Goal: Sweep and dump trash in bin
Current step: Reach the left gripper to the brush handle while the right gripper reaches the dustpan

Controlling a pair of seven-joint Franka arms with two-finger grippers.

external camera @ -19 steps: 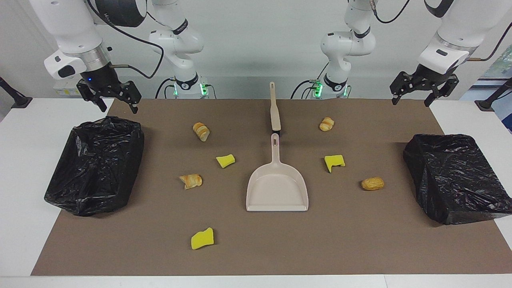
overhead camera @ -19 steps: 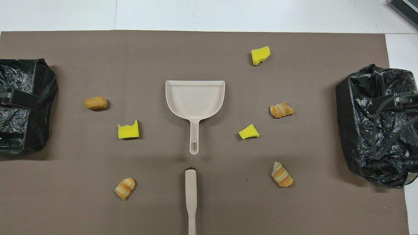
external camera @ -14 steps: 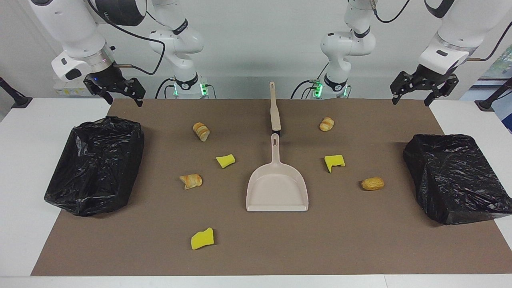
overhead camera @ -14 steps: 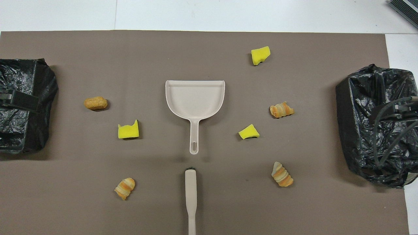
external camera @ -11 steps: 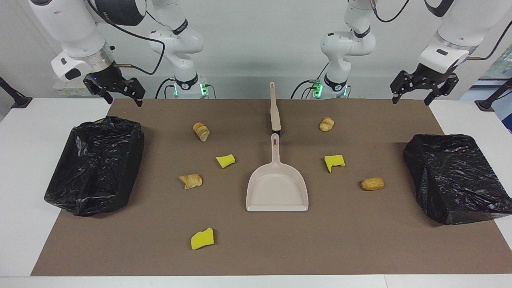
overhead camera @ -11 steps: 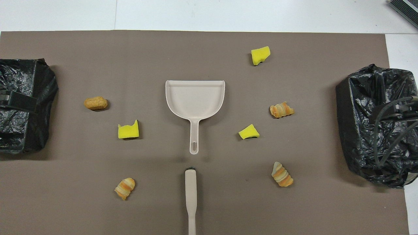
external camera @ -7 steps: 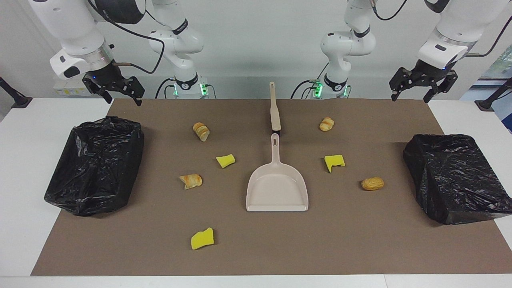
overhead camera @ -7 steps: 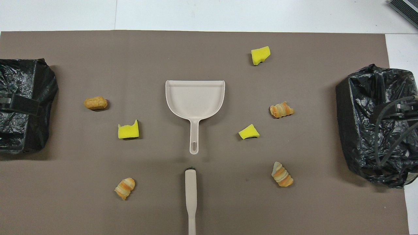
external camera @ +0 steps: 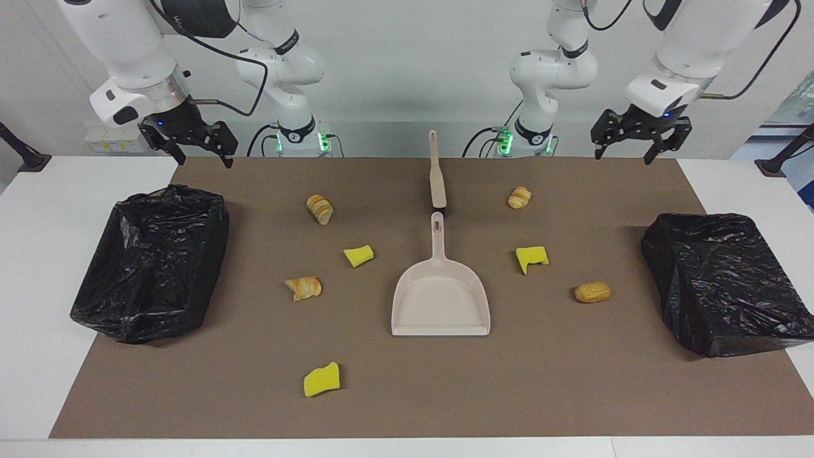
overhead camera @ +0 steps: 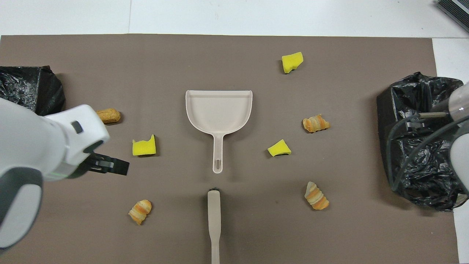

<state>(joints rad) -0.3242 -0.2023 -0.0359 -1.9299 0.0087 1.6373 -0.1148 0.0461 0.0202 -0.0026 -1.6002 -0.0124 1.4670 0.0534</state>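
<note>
Brown mat (external camera: 407,394) covers a white table (external camera: 38,210); plain pale wall above. Black-lined bin (external camera: 152,261) at the right arm's end, second bin (external camera: 725,280) at the left arm's end. Brush (external camera: 436,172) runs off the overhead view's bottom edge; its bristles are hard to make out. Left gripper (external camera: 632,150) and right gripper (external camera: 198,152) hang raised over the mat's robot-side corners, both released, holding nothing. Trash (external camera: 322,379), seven bits, lies scattered around the dustpan (external camera: 441,302), well apart from both grippers.
</note>
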